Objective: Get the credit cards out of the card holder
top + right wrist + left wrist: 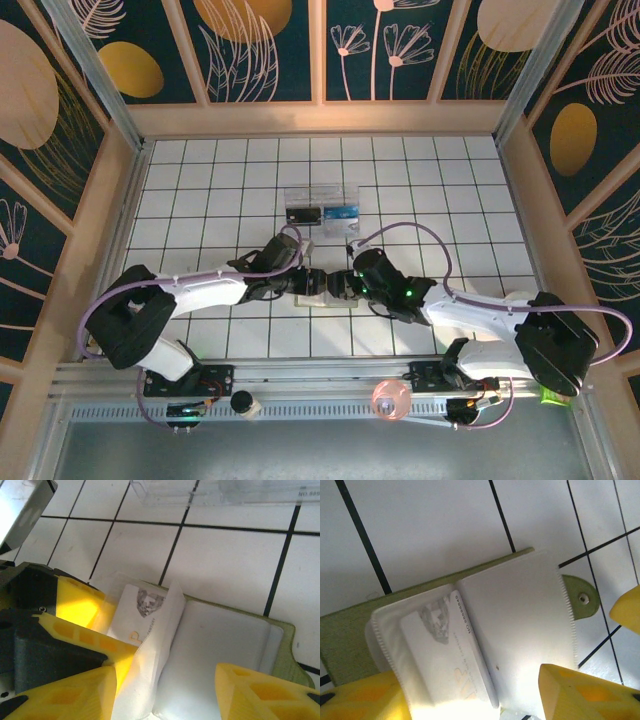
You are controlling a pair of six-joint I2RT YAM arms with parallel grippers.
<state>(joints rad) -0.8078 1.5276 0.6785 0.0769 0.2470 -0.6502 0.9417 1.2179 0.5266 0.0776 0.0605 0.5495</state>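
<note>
Two pairs, the left fingers [585,692] and the right fingers [260,692], are found spread wide, neither closed on anything. The card holder [520,620] is laid open on the tiled counter [430,525], between the tips of each pair. One card [445,655] is seen partway out of its cream pocket, just beside a left finger.

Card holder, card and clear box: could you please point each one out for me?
card holder [345,640]: left wrist view, green outer cover.
card [455,655]: left wrist view, printed face.
clear box [320,193]: top external view, clear far wall.
</note>
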